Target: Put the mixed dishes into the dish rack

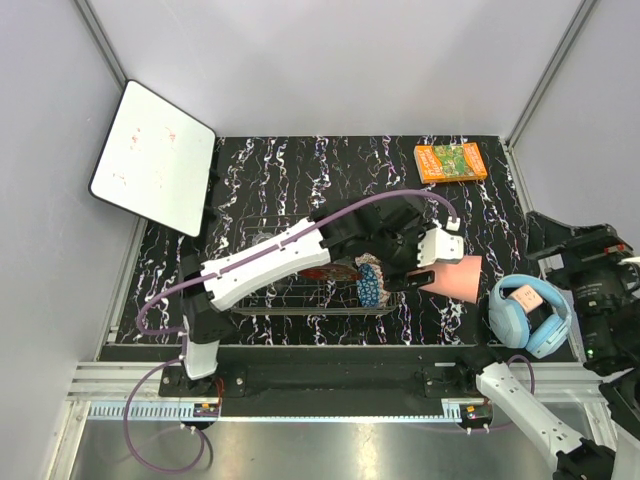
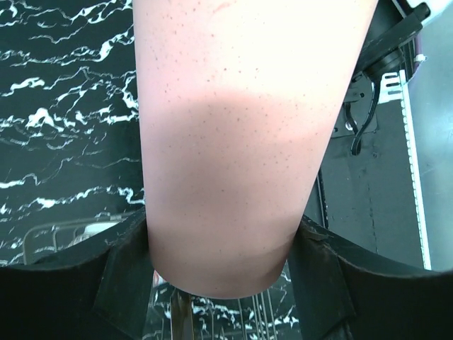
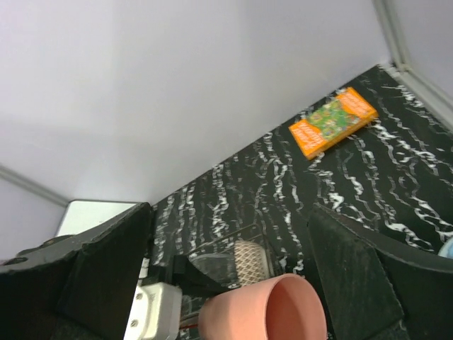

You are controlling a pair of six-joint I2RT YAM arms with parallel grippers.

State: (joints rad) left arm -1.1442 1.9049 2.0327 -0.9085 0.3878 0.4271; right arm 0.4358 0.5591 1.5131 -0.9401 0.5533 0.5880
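My left gripper [image 1: 436,266] is shut on the salmon-pink cup [image 1: 458,277], holding it on its side just right of the dish rack [image 1: 262,225]. In the left wrist view the cup [image 2: 233,142] fills the frame between both fingers [image 2: 117,283], with rack wires [image 2: 272,315] below. A blue patterned bowl [image 1: 371,286], a red dish [image 1: 335,272] and a beige-brown bowl [image 1: 367,260] stand in the rack's right end. My right gripper [image 1: 550,250] is open and empty at the far right. Its view [image 3: 228,234] shows the cup [image 3: 269,312] and the beige bowl [image 3: 249,262].
An orange book [image 1: 451,161] lies at the back right, also in the right wrist view [image 3: 333,120]. Blue headphones [image 1: 528,312] lie right of the cup. A white board [image 1: 153,157] leans at the back left. The left arm spans over the rack.
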